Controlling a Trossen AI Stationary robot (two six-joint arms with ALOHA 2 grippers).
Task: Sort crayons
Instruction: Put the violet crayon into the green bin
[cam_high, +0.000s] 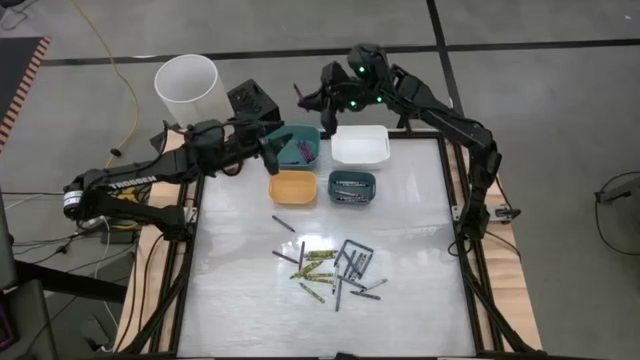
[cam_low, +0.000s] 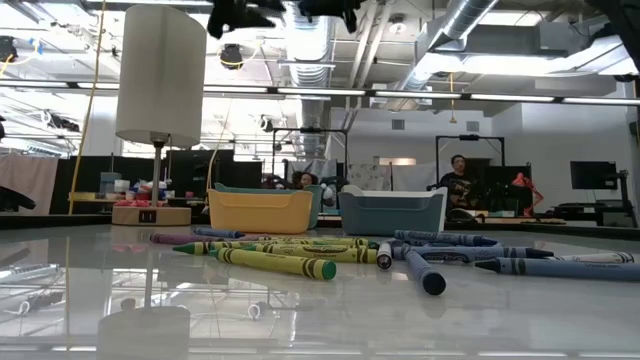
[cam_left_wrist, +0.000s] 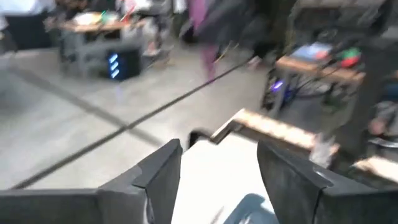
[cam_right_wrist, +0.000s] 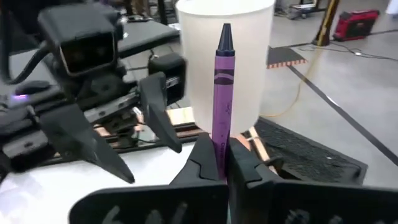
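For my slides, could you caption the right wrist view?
Right gripper shut on an upright purple crayon, the left gripper open opposite.

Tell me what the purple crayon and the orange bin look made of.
Purple crayon, held in the right hand: likely wax in a matte paper wrapper; dark printed bands, bare pointed tip. Orange bin: probably moulded plastic, smooth and faintly glossy, with rounded corners.

Grey concrete floor (cam_high: 560, 90) with black lines; ceiling ducts (cam_low: 455, 30) overhead
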